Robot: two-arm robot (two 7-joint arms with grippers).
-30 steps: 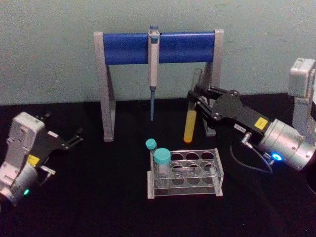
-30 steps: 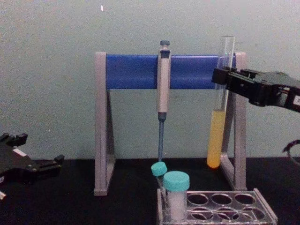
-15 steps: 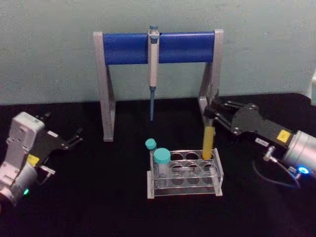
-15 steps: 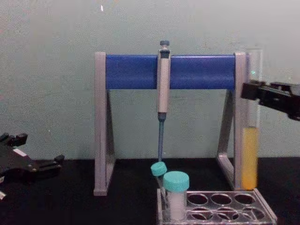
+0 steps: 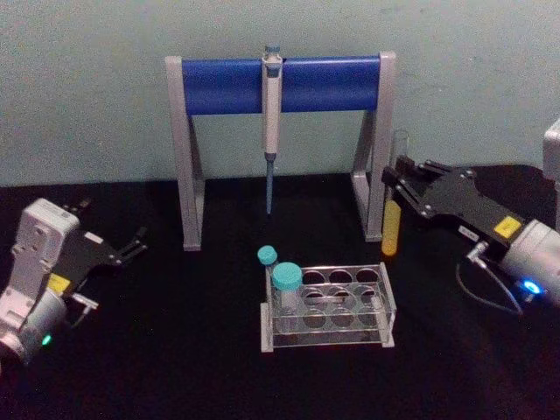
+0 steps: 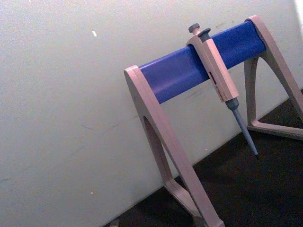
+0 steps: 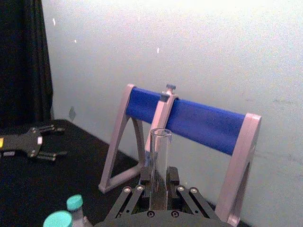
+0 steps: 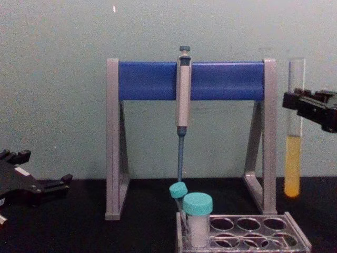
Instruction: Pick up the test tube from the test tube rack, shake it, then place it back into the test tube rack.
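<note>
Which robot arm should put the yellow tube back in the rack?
Right. The right claw holds the test tube upright close to the rack; the left claw sits far off, empty.

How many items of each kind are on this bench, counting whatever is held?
Uncapped clear glass test tube, yellow liquid, in right gripper: 1
Teal-capped short white vial: 1
Teal-capped thin tube: 1
Clear plastic test tube rack: 1
Grey pipette: 1
Grey-and-blue pipette stand: 1
Total: 6
</note>
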